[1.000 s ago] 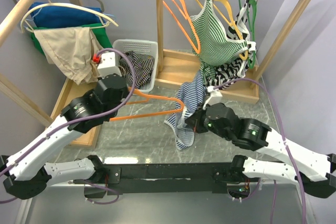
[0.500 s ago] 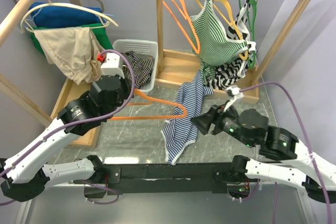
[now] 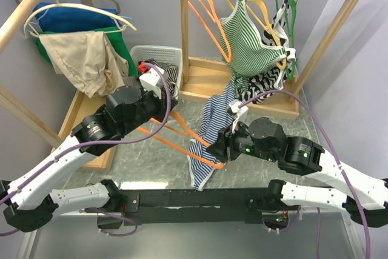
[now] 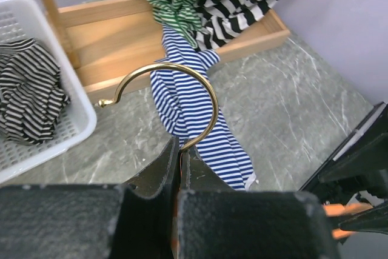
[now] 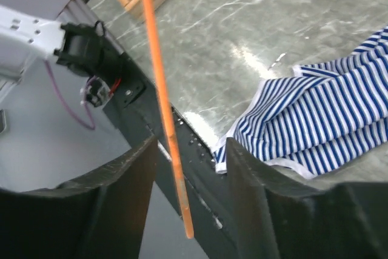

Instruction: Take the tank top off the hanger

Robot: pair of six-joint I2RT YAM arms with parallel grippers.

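Step in hand: passing the hanger [image 5: 160, 95] from my left gripper to my right. My left gripper [image 4: 180, 150] pinches the hanger's neck below the hook [image 4: 213, 102]. My right gripper [image 5: 185, 153] stands spread, with the bar passing between its fingers. The tank top trails across the table [image 3: 151, 163]; I cannot tell whether it is fully free. Next, judged: close the right gripper on the hanger and let go with the left. The basket [image 4: 76, 104] holds a striped garment [image 4: 30, 95].
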